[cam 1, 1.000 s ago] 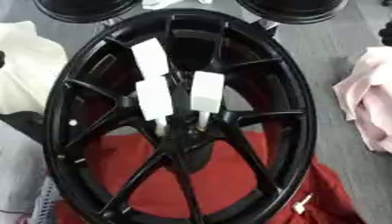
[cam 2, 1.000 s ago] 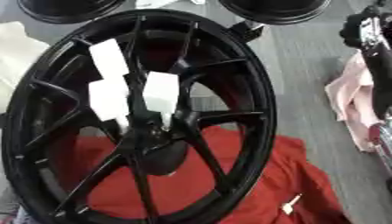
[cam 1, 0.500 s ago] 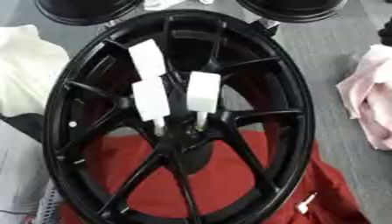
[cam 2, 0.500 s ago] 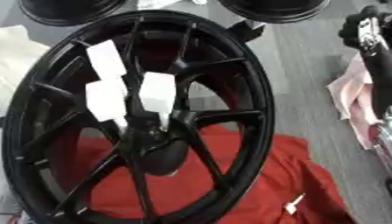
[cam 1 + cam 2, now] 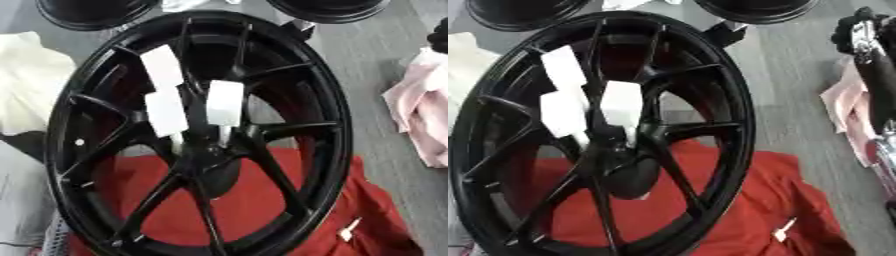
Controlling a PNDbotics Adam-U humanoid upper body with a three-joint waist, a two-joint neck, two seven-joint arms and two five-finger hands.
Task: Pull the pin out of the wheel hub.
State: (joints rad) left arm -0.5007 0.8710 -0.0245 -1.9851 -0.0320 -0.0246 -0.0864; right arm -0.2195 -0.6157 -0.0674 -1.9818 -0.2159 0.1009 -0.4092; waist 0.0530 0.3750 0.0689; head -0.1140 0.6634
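A large black spoked wheel lies across a red cloth, its hub near the middle of the view. Three white rectangular tabs stand over the spokes just above the hub: one far, one lower left and one to the right. The two nearer tabs sit on thin pins that go down into the hub. My right hand shows as a black and silver shape at the right eye view's upper right edge, well clear of the wheel. My left hand is out of sight.
The red cloth lies under the wheel's near half. A white cloth lies at the left, a pink cloth at the right. Two black round objects sit at the far edge on the grey surface.
The whole picture has shifted slightly, so the camera has moved. The wheel, the tabs and my right arm keep their places relative to each other.
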